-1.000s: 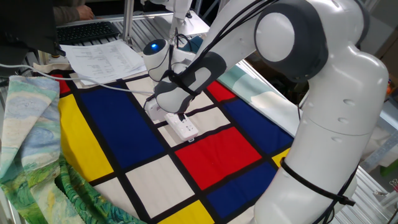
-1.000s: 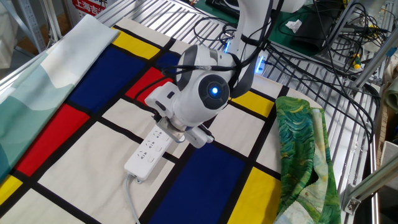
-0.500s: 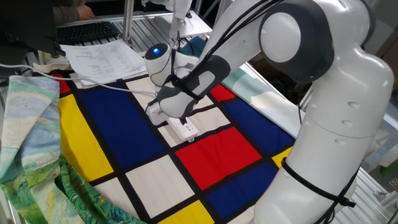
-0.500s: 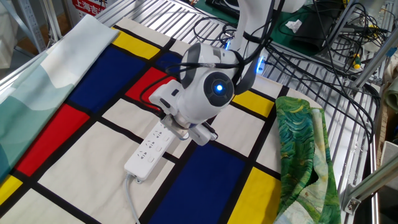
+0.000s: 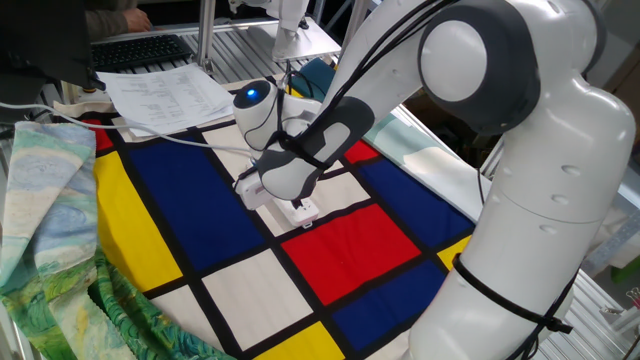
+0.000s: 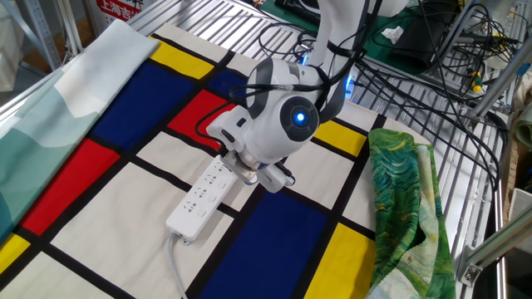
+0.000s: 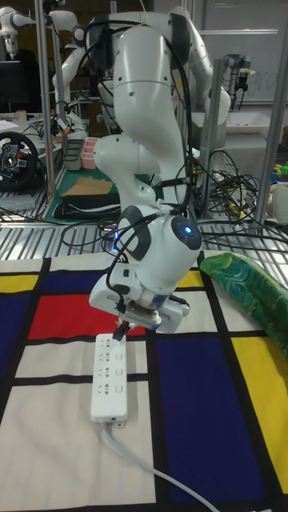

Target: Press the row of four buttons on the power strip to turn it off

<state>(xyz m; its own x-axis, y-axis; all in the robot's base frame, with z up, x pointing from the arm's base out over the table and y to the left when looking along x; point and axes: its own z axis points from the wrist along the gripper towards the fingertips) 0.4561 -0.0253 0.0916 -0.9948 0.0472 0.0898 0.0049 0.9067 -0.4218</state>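
The white power strip (image 6: pixel 199 202) lies on the colour-block tablecloth, with its cable (image 6: pixel 176 266) leaving the near end. In the tall fixed view the power strip (image 7: pixel 110 376) runs toward the camera, and three of the four buttons (image 7: pixel 118 373) show as tiny marks along its right side. My gripper (image 7: pixel 122 330) hangs over the strip's far end, a dark fingertip pointing down just above or on it. The gripper (image 6: pixel 243 173) sits under the round white wrist. In one fixed view the hand hides most of the power strip (image 5: pixel 301 209). No view shows the fingertips well enough to tell a gap.
A green patterned cloth (image 6: pixel 407 199) lies to the right of the arm. Another folded cloth (image 5: pixel 45 200), loose papers (image 5: pixel 165 95) and a keyboard (image 5: pixel 140 48) sit at the table's far side. Cables (image 6: pixel 432 58) run over the wire shelf behind.
The hand has shifted a little along the strip toward its far end and dropped lower over it. The strip itself has not moved.
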